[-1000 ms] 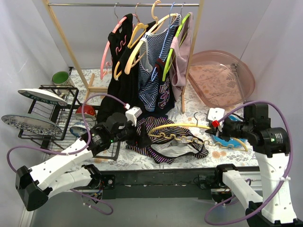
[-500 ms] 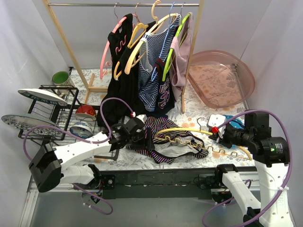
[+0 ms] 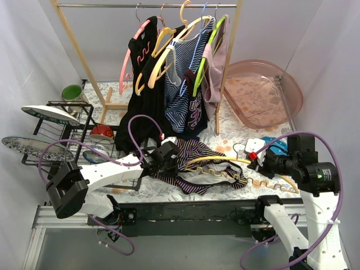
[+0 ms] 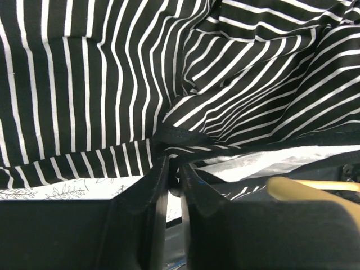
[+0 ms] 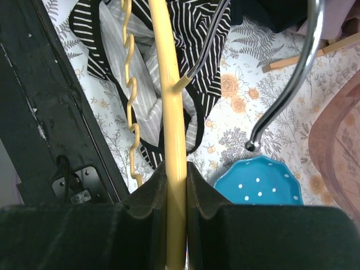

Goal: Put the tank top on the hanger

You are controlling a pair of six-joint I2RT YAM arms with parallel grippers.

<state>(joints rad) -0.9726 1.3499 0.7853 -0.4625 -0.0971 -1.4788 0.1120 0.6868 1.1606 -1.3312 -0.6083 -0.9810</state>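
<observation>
I am in the threading step. My left gripper (image 4: pixel 173 169) is pinching the black edging of the tank top (image 3: pixel 191 151), which is lying bunched by the middle of the tabletop's (image 3: pixel 233 128) near edge. My right gripper (image 5: pixel 175 185) is clamping one arm of the hanger (image 5: pixel 169 84) lying across it. Next, I judge, I am needing to lift that edging open and feed the hanger's free shoulder inside.

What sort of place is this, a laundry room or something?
Probably a staged household tabletop in a white-walled robot booth: a wooden clothes rail hung with tops, a dish rack holding plates, a floral tablecloth.
</observation>
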